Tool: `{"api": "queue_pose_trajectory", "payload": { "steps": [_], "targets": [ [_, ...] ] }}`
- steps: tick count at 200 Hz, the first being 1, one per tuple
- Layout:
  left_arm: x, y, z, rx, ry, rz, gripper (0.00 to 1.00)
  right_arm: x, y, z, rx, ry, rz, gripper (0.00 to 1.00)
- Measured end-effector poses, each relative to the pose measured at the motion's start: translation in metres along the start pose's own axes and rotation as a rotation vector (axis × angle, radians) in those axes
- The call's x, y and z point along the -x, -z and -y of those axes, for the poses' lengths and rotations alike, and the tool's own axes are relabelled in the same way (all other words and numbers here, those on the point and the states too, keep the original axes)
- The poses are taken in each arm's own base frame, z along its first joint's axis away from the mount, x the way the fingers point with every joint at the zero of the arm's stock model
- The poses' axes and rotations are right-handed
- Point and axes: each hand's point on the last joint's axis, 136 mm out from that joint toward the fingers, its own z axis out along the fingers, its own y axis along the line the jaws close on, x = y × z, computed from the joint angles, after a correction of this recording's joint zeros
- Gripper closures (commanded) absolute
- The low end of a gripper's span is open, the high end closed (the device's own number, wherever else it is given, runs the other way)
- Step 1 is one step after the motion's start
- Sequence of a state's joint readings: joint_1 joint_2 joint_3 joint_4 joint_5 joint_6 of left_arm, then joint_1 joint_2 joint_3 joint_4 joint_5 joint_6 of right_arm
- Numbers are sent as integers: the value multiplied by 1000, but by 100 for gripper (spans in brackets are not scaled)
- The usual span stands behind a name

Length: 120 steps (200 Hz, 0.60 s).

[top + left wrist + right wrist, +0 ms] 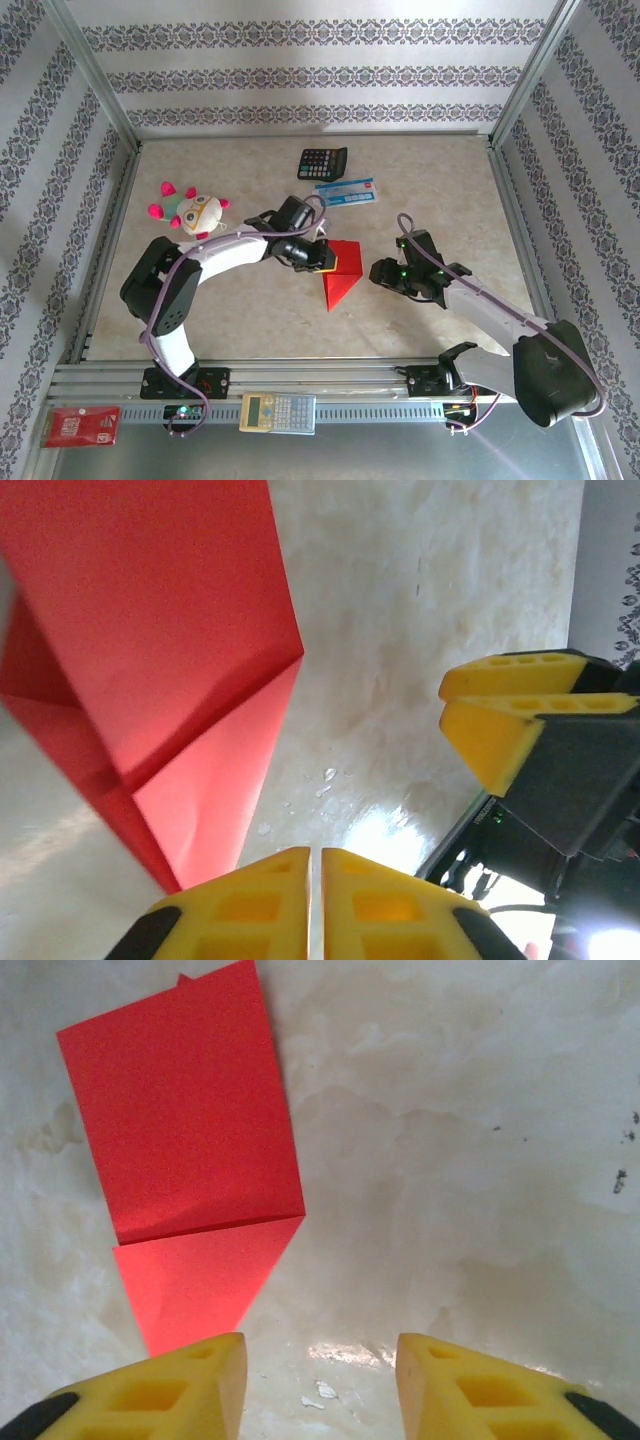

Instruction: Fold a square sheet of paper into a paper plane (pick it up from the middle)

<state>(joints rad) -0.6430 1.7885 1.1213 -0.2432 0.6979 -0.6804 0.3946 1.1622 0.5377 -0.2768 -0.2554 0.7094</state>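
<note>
Square sheet of paper [340, 274] is lying partly folded on open tabletop [440, 190] — left gripper [315, 905], fingers pressed together, is sitting at its left edge; right gripper [320, 1385], spread, is facing its right edge.

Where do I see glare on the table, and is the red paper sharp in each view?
Left wrist view: white glare on the table just ahead of the left gripper, bottom right corner blown out, red paper close and slightly soft. Right wrist view: milder glare near the right gripper, paper sharp. Top view: even light, no strong glare.
</note>
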Motion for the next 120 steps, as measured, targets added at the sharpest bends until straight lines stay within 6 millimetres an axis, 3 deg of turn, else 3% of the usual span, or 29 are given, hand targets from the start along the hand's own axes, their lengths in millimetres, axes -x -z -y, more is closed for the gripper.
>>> {"api": "queue_pose_trajectory", "payload": {
  "steps": [47,98,120],
  "targets": [
    [-13,-40,-39,54,97,-87,98,7,0,-6,-2,26,-4,53],
    [-13,-42,-51,35,115,-117,100,1,0,-5,-1,38,-31,51],
    [-24,-41,-52,-6,113,-162,100,-4,0,-11,26,48,-68,47]
  ]
}}
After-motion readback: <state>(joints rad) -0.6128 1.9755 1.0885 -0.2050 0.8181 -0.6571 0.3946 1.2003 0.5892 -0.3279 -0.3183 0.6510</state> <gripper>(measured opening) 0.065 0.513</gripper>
